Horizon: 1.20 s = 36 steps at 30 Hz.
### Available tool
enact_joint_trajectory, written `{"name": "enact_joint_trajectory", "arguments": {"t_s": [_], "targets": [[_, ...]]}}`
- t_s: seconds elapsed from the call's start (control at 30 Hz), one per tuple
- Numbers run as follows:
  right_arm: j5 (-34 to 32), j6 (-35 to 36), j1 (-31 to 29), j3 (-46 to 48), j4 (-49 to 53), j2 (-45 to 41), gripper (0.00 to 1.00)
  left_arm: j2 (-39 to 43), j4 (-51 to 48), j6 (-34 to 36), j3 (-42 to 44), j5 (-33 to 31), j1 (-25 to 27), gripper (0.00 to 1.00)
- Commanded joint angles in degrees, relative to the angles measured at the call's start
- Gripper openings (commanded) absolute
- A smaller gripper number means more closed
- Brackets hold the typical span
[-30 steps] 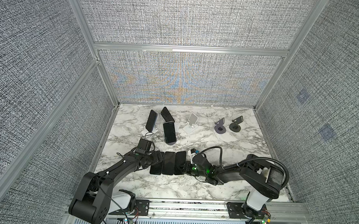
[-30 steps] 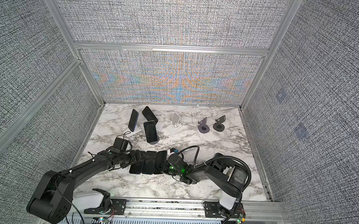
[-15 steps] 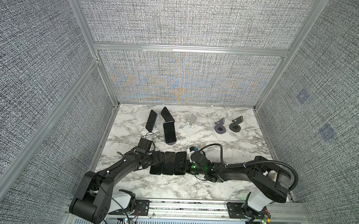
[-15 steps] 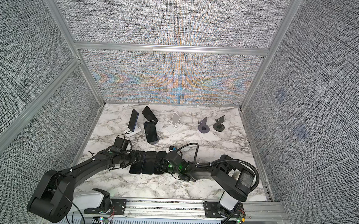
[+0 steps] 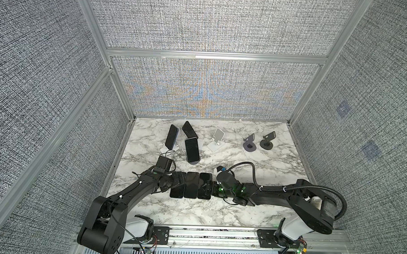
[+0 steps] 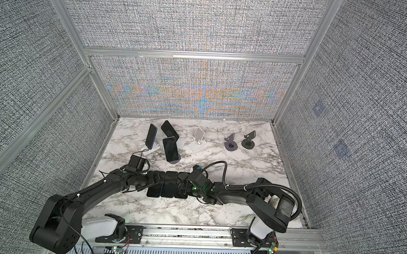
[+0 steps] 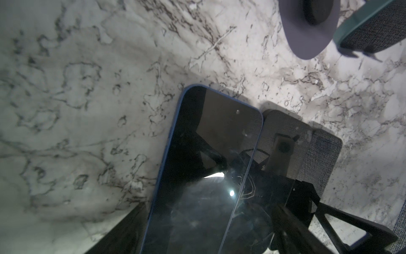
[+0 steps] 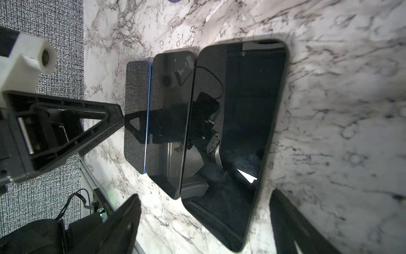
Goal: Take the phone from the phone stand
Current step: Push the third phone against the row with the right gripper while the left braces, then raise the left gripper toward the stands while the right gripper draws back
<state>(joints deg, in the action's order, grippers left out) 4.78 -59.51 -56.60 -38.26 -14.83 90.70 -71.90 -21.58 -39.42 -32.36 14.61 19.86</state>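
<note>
Since the right claw (image 8: 204,196) stands wide with both fingers clear of the phone (image 8: 241,132), we read it as holding nothing. Phone lies flat, screen up, on the marble table (image 5: 241,203), between those fingers, at the right end of a row of three. Left claw (image 5: 177,182) sits at the row's other end, also wide, gripping nothing.

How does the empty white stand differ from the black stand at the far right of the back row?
Colour: the white stand is pale, the black stand dark.
Base: the white stand has a flat rectangular foot, the black stand a round disc.
Both are empty and stand upright on the marble table.
</note>
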Motion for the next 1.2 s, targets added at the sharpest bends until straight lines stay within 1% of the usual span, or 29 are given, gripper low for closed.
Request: {"name": "enact_joint_trajectory", "arguments": {"t_s": [0.0,0.27,0.4,0.47,0.67,0.73,0.83,0.97,1.03,1.13,1.17], "targets": [[-0.92,0.76,0.02,-0.32,3.56,0.14,0.83,0.03,-1.07,0.86,-0.58,0.62,0.01,0.88],[-1.29,2.86,0.88,-0.68,6.76,-2.34,0.83,3.50,-6.47,4.00,-4.11,-0.81,0.01,0.91],[-0.33,4.17,2.11,-1.33,10.17,-4.39,0.86,5.01,-8.64,5.73,-7.10,-0.77,0.01,0.91],[-0.38,6.68,2.67,-1.36,11.52,-5.58,0.86,5.28,-9.51,6.50,-8.74,-1.03,0.01,0.91],[-0.73,9.28,4.50,-1.42,15.06,-8.91,0.87,4.42,-11.30,8.61,-15.43,-6.02,0.01,0.91],[-0.91,9.76,4.99,-1.17,15.74,-9.69,0.87,3.46,-10.66,8.41,-17.20,-7.15,0.01,0.90],[-0.54,10.40,5.83,-0.70,16.10,-10.87,0.87,1.62,-6.59,8.40,-18.98,-7.59,0.01,0.89],[1.12,11.33,7.10,-0.03,16.85,-12.78,0.87,-1.39,1.53,12.13,-21.13,-5.59,0.01,0.90],[1.95,11.71,7.79,0.11,18.16,-13.55,0.87,-2.77,4.49,13.59,-22.22,-6.05,0.01,0.89],[1.99,11.97,8.55,0.81,19.18,-14.98,0.87,-6.18,3.19,15.11,-26.62,-6.41,0.01,0.89],[1.76,11.88,8.84,1.32,19.29,-15.45,0.87,-7.50,1.97,14.57,-28.39,-6.86,0.07,0.90]]}}
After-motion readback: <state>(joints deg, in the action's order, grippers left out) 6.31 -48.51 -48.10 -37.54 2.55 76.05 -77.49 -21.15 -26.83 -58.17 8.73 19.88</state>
